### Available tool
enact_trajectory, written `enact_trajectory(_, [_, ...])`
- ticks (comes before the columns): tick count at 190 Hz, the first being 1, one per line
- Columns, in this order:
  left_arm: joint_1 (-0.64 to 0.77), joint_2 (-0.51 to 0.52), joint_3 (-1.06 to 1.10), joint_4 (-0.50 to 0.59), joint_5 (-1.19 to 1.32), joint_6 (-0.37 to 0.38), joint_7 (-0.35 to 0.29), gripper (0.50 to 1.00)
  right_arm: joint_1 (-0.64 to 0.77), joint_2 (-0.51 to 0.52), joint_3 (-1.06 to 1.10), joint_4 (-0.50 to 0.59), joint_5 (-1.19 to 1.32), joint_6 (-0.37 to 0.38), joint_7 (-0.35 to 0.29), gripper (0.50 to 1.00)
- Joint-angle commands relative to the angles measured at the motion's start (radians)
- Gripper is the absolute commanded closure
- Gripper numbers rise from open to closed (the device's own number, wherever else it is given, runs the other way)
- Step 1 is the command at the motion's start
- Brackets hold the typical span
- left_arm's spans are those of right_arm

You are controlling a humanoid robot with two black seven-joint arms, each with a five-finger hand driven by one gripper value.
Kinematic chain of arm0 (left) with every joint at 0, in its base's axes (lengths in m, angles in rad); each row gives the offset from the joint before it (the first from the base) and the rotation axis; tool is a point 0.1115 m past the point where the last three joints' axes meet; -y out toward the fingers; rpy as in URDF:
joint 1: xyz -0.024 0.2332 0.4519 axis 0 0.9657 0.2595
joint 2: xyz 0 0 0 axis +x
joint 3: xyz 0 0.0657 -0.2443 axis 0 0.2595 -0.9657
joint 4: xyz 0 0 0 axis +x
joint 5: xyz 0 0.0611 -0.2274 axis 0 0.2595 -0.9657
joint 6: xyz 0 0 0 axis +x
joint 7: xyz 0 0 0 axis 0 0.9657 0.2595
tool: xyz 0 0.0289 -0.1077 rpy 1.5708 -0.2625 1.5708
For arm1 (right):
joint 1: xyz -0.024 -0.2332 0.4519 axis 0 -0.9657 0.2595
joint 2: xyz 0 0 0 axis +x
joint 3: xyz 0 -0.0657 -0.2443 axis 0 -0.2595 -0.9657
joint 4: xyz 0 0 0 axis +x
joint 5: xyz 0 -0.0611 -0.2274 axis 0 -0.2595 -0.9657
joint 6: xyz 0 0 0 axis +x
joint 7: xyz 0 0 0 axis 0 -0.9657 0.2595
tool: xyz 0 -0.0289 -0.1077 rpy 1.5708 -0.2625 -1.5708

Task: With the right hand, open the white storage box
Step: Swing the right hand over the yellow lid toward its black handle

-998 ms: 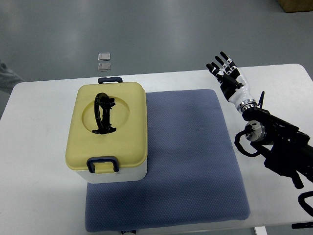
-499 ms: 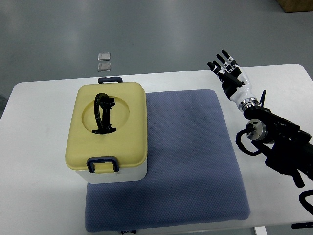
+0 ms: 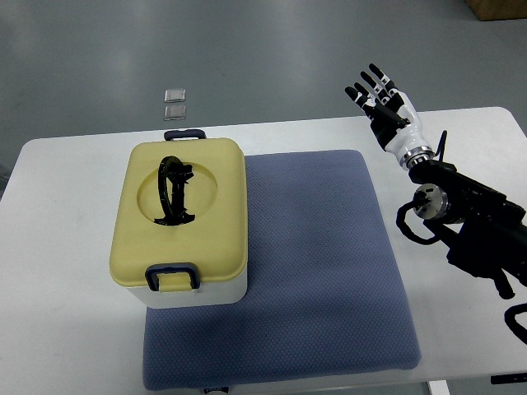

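The white storage box [image 3: 198, 292] with a pale yellow lid [image 3: 181, 210] stands on the left part of a blue mat [image 3: 321, 271]. A black handle [image 3: 173, 191] lies folded in the lid's round recess. Dark blue latches sit at the near side [image 3: 172, 276] and the far side [image 3: 184, 134], both down. The lid is closed. My right hand [image 3: 380, 97] is raised over the table's far right edge, fingers spread, holding nothing, well apart from the box. The left arm is out of view.
The white table [image 3: 58, 271] carries the mat and the box. Two small clear packets [image 3: 174, 102] lie on the grey floor beyond the table. My right forearm and its black cables [image 3: 461, 222] stretch over the table's right side.
My right hand has lifted and moved slightly away, toward the far table edge. The box has not moved.
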Motion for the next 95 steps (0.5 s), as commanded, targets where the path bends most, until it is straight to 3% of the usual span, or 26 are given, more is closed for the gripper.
enact_trajectory(1, [0.0, 0.0, 0.001, 0.0, 0.0, 0.0, 0.0, 0.5, 0.047, -0.002, -0.001, 0.005, -0.109, 0.0, -0.002, 0.572])
enact_trajectory(54, [0.0, 0.0, 0.001, 0.0, 0.0, 0.0, 0.0, 0.5, 0.196, -0.044, -0.003, 0.065, -0.528, 0.035, -0.012, 0.572])
enact_trajectory(95, [0.0, 0.0, -0.001, 0.0, 0.0, 0.0, 0.0, 0.5, 0.32, -0.076, -0.027, 0.166, -0.796, 0.158, -0.008, 0.572])
